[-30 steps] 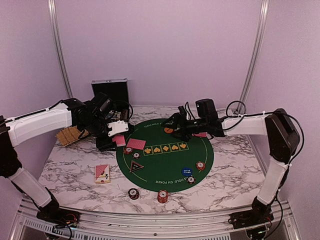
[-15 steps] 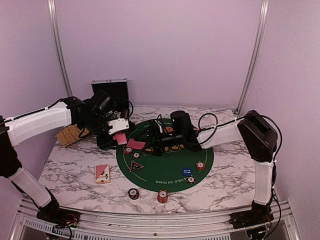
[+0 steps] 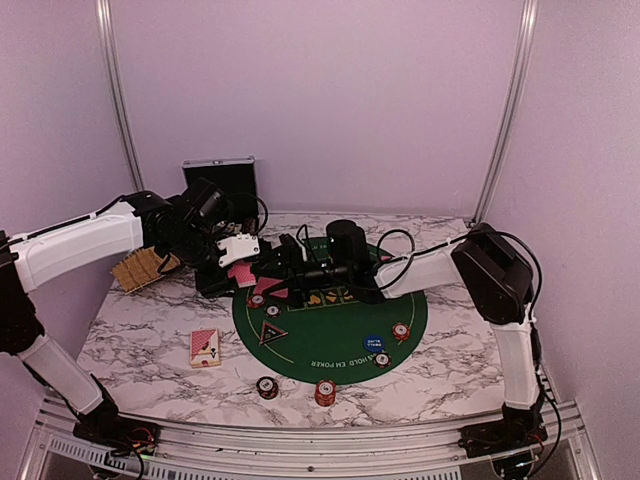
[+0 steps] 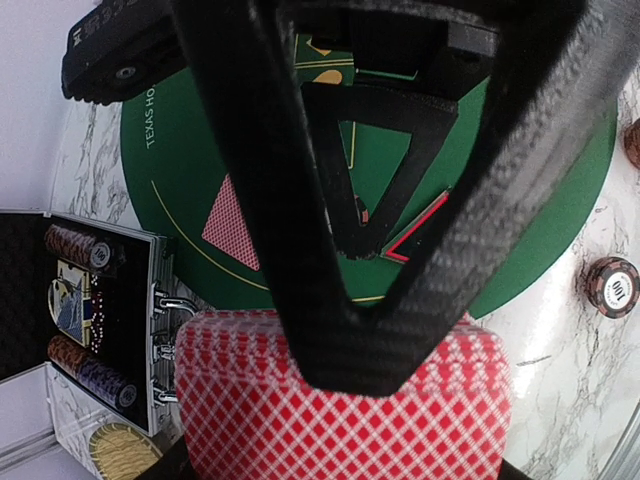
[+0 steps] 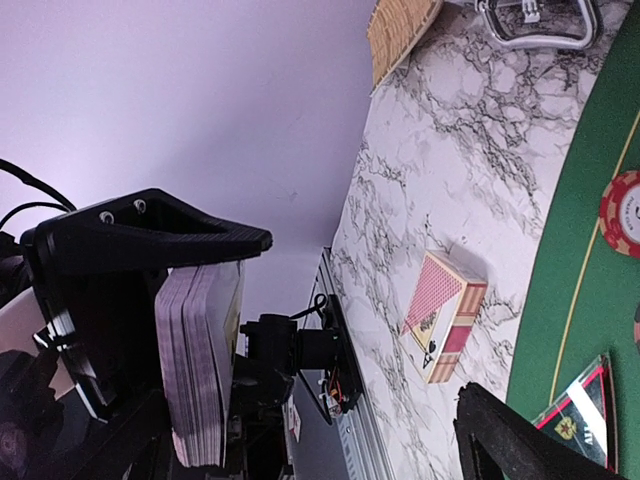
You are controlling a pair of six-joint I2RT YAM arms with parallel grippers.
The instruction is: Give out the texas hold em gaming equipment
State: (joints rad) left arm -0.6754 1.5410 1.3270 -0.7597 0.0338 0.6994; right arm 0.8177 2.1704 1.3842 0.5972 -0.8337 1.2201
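Note:
My left gripper (image 3: 238,262) is shut on a deck of red-backed playing cards (image 4: 345,405), held over the mat's left edge. My right gripper (image 3: 274,264) has reached across the green mat (image 3: 345,325) and stands open right beside the deck (image 5: 200,365), not closed on it. Cards lie face down on the mat's left and right. Red-white chips (image 3: 257,300) sit near the left ones, others (image 3: 400,331) lie on the right side, and two stacks (image 3: 325,392) stand in front. The black triangular button (image 3: 270,332) and blue button (image 3: 372,343) lie on the mat.
The open case (image 3: 220,180) stands at the back left, with chips in its black lining (image 4: 90,330). A tan studded block (image 3: 140,268) lies under my left arm. A card box (image 3: 204,347) rests on the marble at front left. My right arm spans the mat's far half.
My right arm has swung left across the mat, from its far right side to the deck. My left gripper has shifted only slightly with the deck.

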